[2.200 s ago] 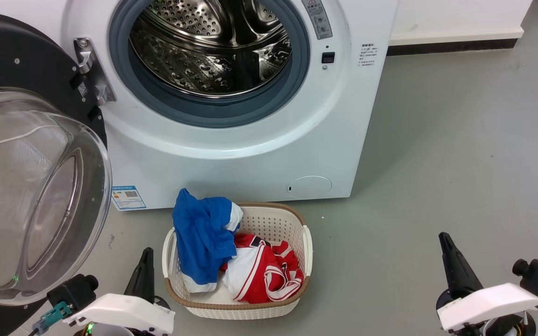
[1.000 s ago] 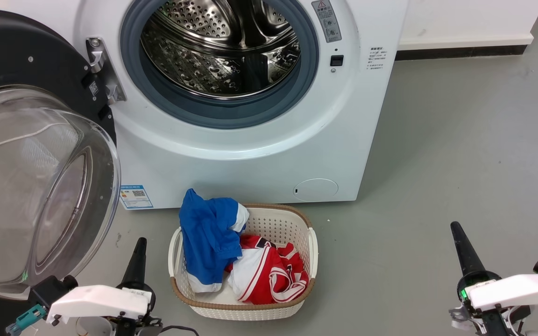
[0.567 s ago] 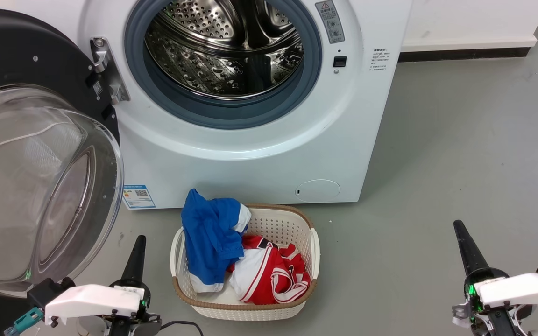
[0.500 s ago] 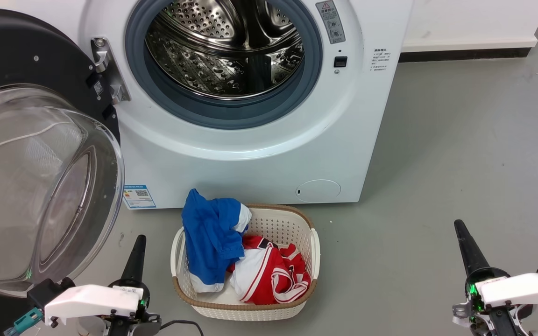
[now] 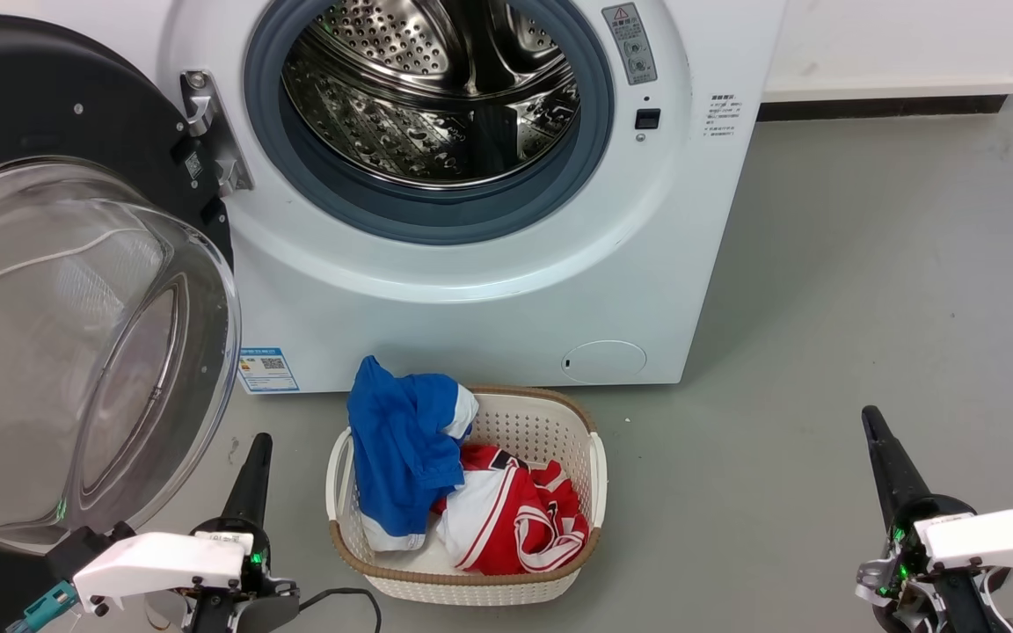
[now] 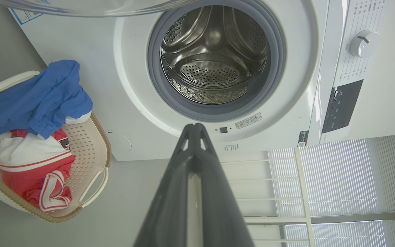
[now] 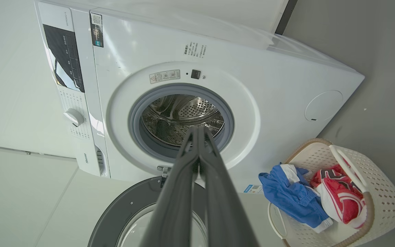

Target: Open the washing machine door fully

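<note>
The washing machine door (image 5: 49,290) hangs swung out wide at the left of the washing machine (image 5: 489,299), its glass bowl bulging toward us and the steel drum (image 5: 436,97) laid bare. Our left pincer (image 5: 258,447) sits low near the door's lower edge, fingers pressed together. Our right pincer (image 5: 870,420) is well apart over the floor (image 5: 823,290), pressed together too. A basket (image 5: 599,466) of clothes stands before the machine.

Bright, even indoor light, and sharp focus. A soft shadow falls on the floor (image 5: 867,264) right of the washing machine (image 5: 489,290). Glare streaks the washing machine door (image 5: 76,352) glass and the steel drum (image 5: 436,123). The wrist views bow straight edges.
</note>
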Controlling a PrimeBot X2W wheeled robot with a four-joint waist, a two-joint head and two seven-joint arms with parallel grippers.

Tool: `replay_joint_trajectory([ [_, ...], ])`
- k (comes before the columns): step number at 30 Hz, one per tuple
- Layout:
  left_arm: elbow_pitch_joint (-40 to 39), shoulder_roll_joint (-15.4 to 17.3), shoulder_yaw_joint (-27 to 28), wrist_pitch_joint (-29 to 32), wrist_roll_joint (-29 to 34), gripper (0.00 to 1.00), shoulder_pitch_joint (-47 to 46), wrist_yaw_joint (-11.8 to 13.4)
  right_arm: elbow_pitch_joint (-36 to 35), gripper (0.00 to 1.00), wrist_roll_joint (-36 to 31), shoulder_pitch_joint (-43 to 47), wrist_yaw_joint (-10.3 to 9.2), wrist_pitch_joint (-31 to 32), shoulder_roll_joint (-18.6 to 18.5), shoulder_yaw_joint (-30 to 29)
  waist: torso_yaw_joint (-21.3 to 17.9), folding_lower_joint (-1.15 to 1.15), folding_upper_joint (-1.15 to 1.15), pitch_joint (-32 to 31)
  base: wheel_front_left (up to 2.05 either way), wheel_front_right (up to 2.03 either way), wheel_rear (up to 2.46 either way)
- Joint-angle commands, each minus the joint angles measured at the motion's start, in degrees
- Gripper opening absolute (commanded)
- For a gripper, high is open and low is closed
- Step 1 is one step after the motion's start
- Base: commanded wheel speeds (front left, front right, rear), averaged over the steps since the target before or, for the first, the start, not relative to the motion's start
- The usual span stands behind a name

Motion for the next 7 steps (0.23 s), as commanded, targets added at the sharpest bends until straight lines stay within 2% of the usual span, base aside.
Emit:
replay_joint_trajectory([
  [1,-0.11,0.04,0.41,0.26,-1.06,0.00,-0.93,-0.38,-0.10,0.00,1.34,-0.92,0.00,0.27,-0.11,-0.18,0.04,0.00,0.00,-0.02,0.00,0.00,0.00],
  [7,-0.04,-0.11,0.84,0.91,-3.63,0.00,-1.16,-0.64,0.18,0.00,4.02,-1.19,0.00,0.78,-0.04,-0.56,0.25,0.00,0.00,-0.10,0.00,0.00,0.00],
])
